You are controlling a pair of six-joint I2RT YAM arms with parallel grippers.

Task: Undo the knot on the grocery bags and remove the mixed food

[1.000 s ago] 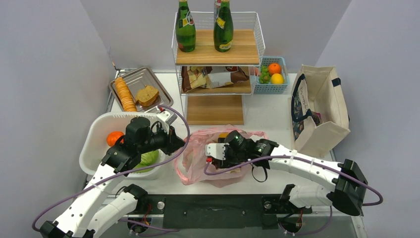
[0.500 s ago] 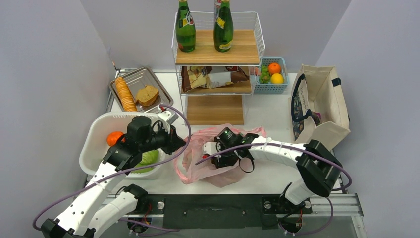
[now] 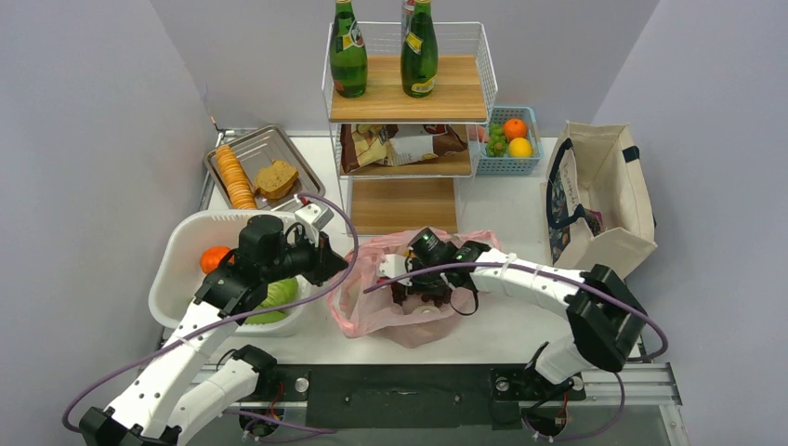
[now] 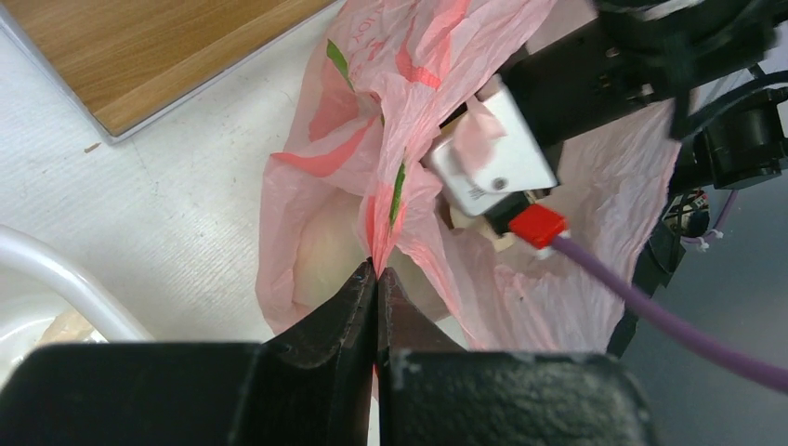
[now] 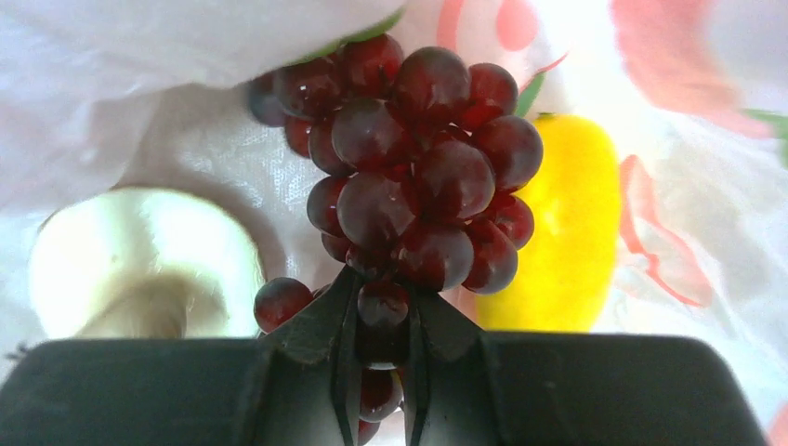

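Observation:
The pink grocery bag (image 3: 367, 311) lies at the table's near middle with its mouth held open; no knot shows. My left gripper (image 3: 336, 265) is shut on a pinched fold of the bag's left rim (image 4: 386, 200), and its fingertips (image 4: 376, 271) meet on the plastic. Reaching into the bag from the right, my right gripper (image 3: 412, 282) has its jaws (image 5: 381, 290) shut on a bunch of dark red grapes (image 5: 418, 177). Beside the grapes inside the bag lie a yellow mango (image 5: 558, 242) and a pale mushroom (image 5: 139, 260).
A white tub (image 3: 186, 237) at the left holds an orange (image 3: 215, 257) and a green vegetable (image 3: 279, 295). Behind the bag stands a wire shelf rack (image 3: 409, 93) with green bottles (image 3: 348, 56). There is a metal tray (image 3: 279, 144) at the back left, a blue basket (image 3: 534, 167) and a canvas tote (image 3: 604, 200) at the right.
My right gripper has pushed further into the bag, away from the near edge, and closed on the grapes. The left gripper still holds the bag's rim.

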